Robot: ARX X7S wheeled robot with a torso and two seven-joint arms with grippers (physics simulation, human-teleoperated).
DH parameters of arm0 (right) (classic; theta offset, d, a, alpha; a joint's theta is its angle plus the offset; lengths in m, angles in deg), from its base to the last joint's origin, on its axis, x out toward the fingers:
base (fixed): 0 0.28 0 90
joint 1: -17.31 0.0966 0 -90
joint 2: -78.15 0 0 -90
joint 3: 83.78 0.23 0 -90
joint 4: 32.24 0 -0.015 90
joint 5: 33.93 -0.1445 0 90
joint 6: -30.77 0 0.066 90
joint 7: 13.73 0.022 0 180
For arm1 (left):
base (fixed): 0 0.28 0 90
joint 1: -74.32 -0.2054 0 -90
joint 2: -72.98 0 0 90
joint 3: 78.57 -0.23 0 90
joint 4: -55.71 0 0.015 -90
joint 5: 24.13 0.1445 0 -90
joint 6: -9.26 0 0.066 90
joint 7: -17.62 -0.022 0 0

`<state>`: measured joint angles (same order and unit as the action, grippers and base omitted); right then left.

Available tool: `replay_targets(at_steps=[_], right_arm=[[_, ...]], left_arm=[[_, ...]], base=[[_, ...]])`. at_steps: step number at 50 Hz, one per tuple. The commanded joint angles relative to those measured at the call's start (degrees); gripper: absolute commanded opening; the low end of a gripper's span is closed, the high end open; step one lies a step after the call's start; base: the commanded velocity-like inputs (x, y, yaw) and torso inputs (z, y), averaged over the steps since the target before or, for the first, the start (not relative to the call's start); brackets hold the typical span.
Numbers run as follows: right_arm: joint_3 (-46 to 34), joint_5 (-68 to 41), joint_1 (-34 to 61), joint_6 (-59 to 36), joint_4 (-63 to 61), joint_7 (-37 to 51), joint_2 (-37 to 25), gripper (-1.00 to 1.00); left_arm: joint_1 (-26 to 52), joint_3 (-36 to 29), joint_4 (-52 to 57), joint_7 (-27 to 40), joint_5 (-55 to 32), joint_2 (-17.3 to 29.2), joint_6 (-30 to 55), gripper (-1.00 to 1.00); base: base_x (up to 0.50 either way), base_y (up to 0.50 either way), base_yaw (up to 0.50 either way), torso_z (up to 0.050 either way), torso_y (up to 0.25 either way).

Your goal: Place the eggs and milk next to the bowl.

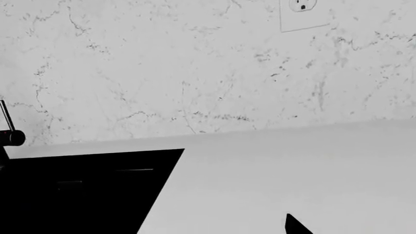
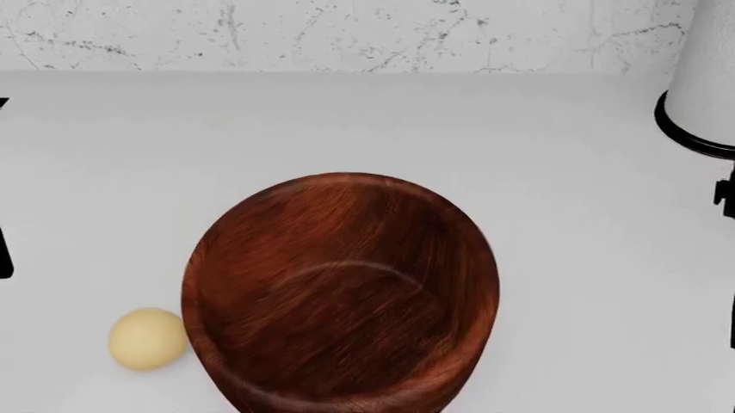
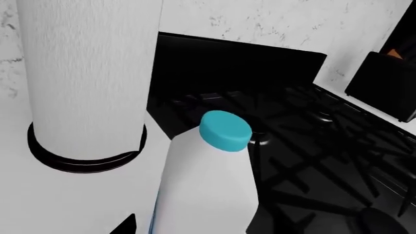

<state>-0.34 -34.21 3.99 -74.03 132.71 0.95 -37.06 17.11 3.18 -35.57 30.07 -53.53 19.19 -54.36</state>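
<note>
The reddish-brown wooden bowl [image 2: 340, 292] stands on the white counter in the head view. One pale yellow egg [image 2: 147, 338] lies just left of it, almost touching its side. The milk [image 3: 204, 190], a white bottle with a teal cap [image 3: 225, 130], shows only in the right wrist view. My right gripper [image 3: 208, 230] is open around the bottle's body. One dark fingertip [image 3: 126, 225] stands a little apart from the bottle's side; the other is lost against the black stove. My left gripper [image 1: 208, 230] hangs open over bare counter, with one fingertip [image 1: 295, 226] showing.
A tall white cylinder with a black base ring [image 3: 87, 78] stands close beside the milk, at the head view's right edge [image 2: 703, 69]. A black stove [image 3: 312, 161] lies on the milk's other side. A black sink [image 1: 78, 190] and faucet [image 1: 9, 136] are near the left gripper. Marble wall behind.
</note>
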Motion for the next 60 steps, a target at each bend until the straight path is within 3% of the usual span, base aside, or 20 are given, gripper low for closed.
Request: replay_targets(at_steps=[1, 34, 35, 60], right_arm=[[0.38, 0.13, 0.15, -0.08, 0.03, -0.14, 0.19, 1.00], [0.58, 0.11, 0.97, 0.13, 0.01, 0.25, -0.67, 1.00], [0.57, 0.13, 0.97, 0.16, 0.03, 0.21, -0.60, -1.00], [0.39, 0.30, 1.33, 1.99, 0.02, -1.57, -1.03, -1.00]], left_arm=[[0.09, -0.06, -0.43, -0.08, 0.05, 0.01, -0.08, 1.00], [1.54, -0.91, -1.38, -0.29, 0.64, -0.12, 0.07, 1.00], [1.56, -0.93, -1.41, -0.32, 0.63, -0.12, 0.09, 1.00], [1.74, -1.30, -1.22, -0.36, 0.76, -0.20, -0.01, 1.00]], base=[[0.00, 0.00, 0.00, 0.000, -0.100], [0.00, 0.00, 0.00, 0.000, -0.050], [0.00, 0.00, 0.00, 0.000, 0.000], [0.00, 0.00, 0.00, 0.000, 0.000]])
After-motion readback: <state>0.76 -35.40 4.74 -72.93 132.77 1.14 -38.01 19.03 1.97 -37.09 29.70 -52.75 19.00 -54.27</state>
